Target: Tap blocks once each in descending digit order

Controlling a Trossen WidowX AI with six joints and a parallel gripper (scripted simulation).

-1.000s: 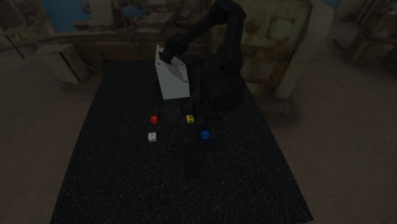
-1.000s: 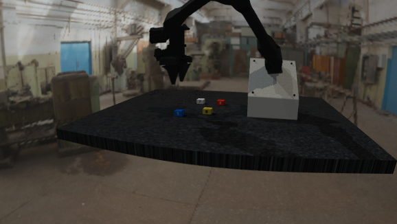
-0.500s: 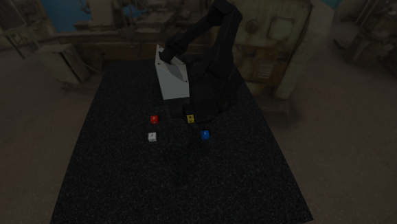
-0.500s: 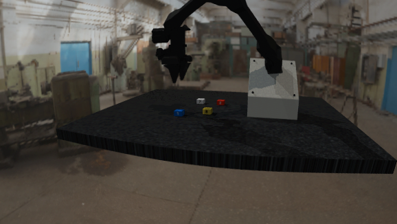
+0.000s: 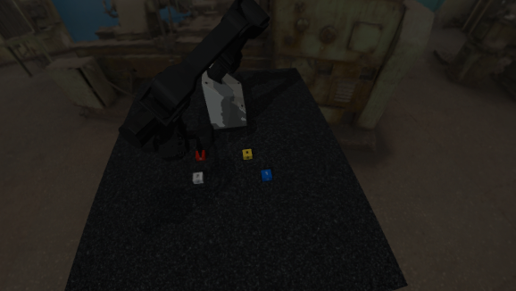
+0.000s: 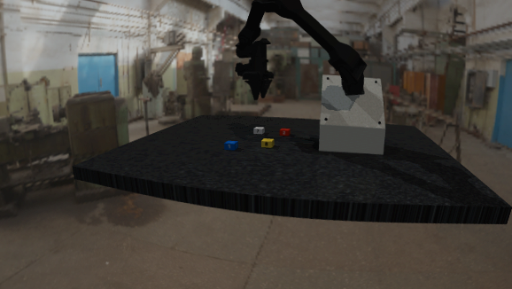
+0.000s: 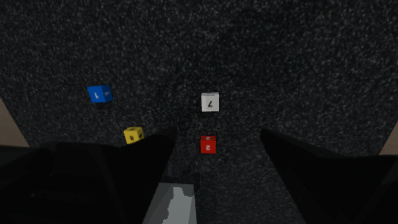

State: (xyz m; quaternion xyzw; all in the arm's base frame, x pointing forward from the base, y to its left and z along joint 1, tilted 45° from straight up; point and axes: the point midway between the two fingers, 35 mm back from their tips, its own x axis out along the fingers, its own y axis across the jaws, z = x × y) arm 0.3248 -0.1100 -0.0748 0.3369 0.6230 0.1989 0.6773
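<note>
Four small blocks lie on the black table (image 5: 268,232) (image 6: 288,186) (image 7: 300,60). The white block (image 5: 197,178) (image 6: 259,130) (image 7: 210,102) shows a 7. The red block (image 5: 198,157) (image 6: 284,131) (image 7: 208,144) lies close behind it. The yellow block (image 5: 247,154) (image 6: 267,143) (image 7: 133,135) and the blue block (image 5: 266,175) (image 6: 230,144) (image 7: 100,93), which shows a 1, lie to one side. My gripper (image 6: 259,95) (image 7: 218,131) is open and empty. It hangs high above the table, roughly over the red and white blocks. In the wrist view the red block sits between the fingers, far below.
The arm's grey-white base pedestal (image 5: 223,104) (image 6: 352,128) (image 7: 172,205) stands on the table behind the blocks. The dark arm hides part of the table in the top view. A workshop floor surrounds the table.
</note>
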